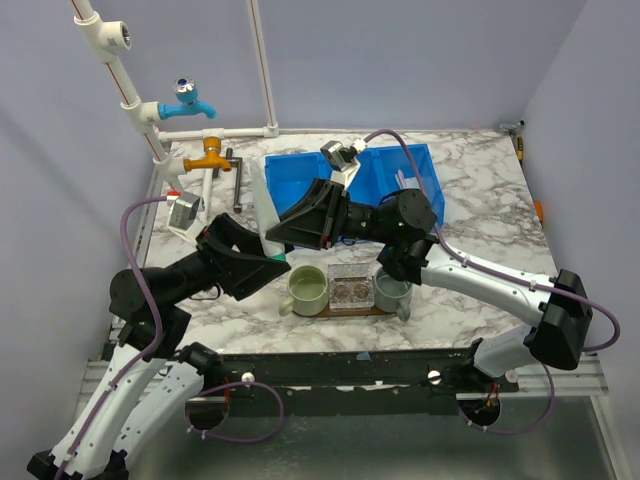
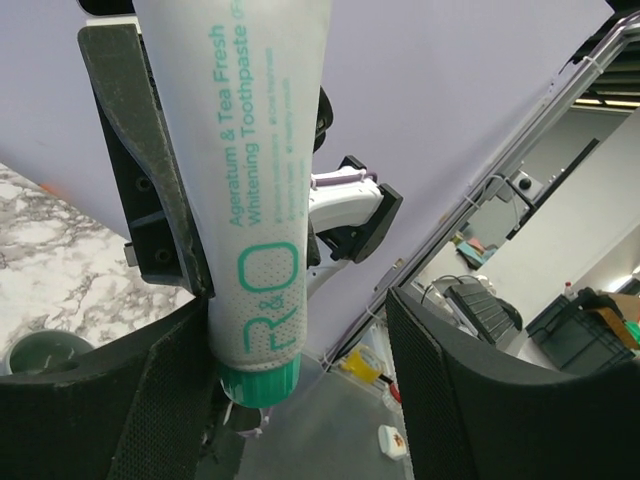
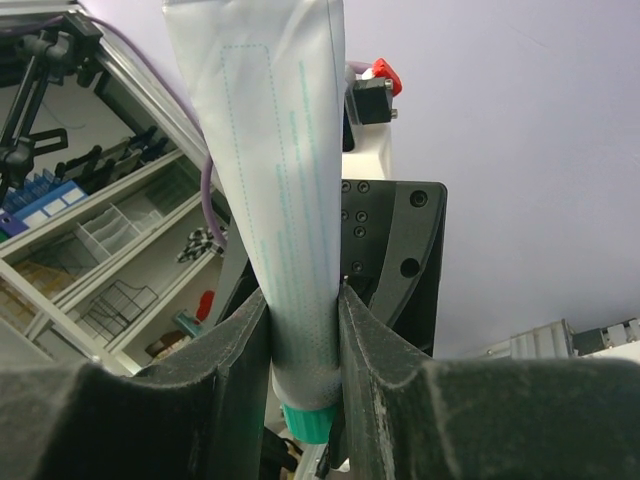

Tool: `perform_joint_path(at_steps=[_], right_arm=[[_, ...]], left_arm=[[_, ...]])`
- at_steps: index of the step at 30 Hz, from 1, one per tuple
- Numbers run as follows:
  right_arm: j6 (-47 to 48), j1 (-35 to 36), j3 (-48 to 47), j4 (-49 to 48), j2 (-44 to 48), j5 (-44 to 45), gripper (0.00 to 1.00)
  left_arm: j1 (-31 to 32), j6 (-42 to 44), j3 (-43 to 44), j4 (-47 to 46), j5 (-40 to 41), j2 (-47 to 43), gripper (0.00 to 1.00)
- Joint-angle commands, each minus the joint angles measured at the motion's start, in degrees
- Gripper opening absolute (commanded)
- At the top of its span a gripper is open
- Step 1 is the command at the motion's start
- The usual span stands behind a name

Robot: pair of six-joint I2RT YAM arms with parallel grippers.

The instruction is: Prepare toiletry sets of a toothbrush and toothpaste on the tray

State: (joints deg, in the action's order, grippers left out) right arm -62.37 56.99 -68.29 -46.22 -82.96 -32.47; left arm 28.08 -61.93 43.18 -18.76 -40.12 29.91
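Near the left end of the tray [image 1: 345, 312], the right pincer [image 3: 305, 340] pinches a toothpaste tube [image 3: 270, 150] beside its green cap [image 3: 305, 420]; the left pincer [image 2: 300, 380] stands spread, one finger [image 2: 160, 400] touching the tube.

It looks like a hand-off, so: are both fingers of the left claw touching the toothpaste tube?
No: a wide gap separates the toothpaste tube from one finger of the left gripper.

The toothpaste tube [image 2: 250, 200] is whitish, with teal-green lettering and a green cap. The table [image 1: 480, 200] has a white marble pattern with grey veins. The bin [image 1: 290, 180] is bright blue and the tray [image 1: 350, 312] is dark brown. The upper tap [image 1: 188, 100] is blue, the lower tap [image 1: 208, 155] orange.
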Motion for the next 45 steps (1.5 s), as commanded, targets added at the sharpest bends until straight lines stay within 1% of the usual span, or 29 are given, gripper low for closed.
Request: perform_joint_path(at_steps=[1, 6, 9, 12, 13, 18, 23, 25, 28, 32, 35, 41, 45], right_arm=[[1.24, 0.79, -0.44, -0.65, 0.95, 0.21, 0.33], [2.36, 1.20, -0.61, 0.46, 0.78, 0.09, 0.33], [3.17, 1.30, -0.29, 1.02, 0.63, -0.44, 0.33], [3.80, 1.32, 0.64, 0.71, 0.77, -1.08, 0.36], [4.09, 1.31, 0.94, 0.90, 0.99, -1.09, 0.38], [8.36, 1.34, 1.16, 5.29, 3.07, -0.35, 0.49], [15.98, 1.31, -0.98, 15.82, 6.21, 2.28, 0.58], [18.82, 1.32, -2.15, 20.43, 7.56, 3.76, 0.61], [23.90, 1.33, -4.70, 29.35, 8.83, 6.70, 0.64], [30.98, 1.33, -10.65, 43.99, 8.93, 12.28, 0.66], [34.96, 1.29, -15.75, 53.48, 7.34, 14.50, 0.66], [40.56, 1.33, -26.50, 67.88, 3.05, 16.91, 0.68], [41.91, 1.35, -35.57, 78.62, -1.70, 18.04, 0.69]], left_arm=[[-0.22, 0.01, 1.20, -2.33, -1.72, 0.31, 0.60], [-0.21, 0.99, 0.85, -1.64, -1.65, 0.23, 0.44], [-0.30, 1.45, 0.35, -1.62, -1.41, -0.04, 0.32], [-0.23, 2.22, 0.15, -1.08, -1.11, -0.40, 0.06], [-0.27, 2.60, 0.27, -0.26, -0.88, -0.61, 0.00], [-0.28, 4.79, 1.19, 3.69, -0.71, -0.69, 0.00], [-0.24, 8.49, 1.38, 9.71, -0.60, -1.23, 0.00], [-0.27, 11.04, 1.91, 13.73, -0.26, -1.56, 0.00], [-0.25, 17.40, 4.07, 22.92, 0.35, -1.83, 0.00], [-0.22, 28.48, 6.48, 36.75, 3.36, -2.91, 0.00], [-0.23, 35.46, 7.98, 45.80, 5.74, -2.92, 0.00], [-0.23, 43.13, 10.12, 55.01, 7.52, -2.59, 0.00], [-0.22, 47.48, 12.14, 60.20, 8.47, -1.76, 0.00]])
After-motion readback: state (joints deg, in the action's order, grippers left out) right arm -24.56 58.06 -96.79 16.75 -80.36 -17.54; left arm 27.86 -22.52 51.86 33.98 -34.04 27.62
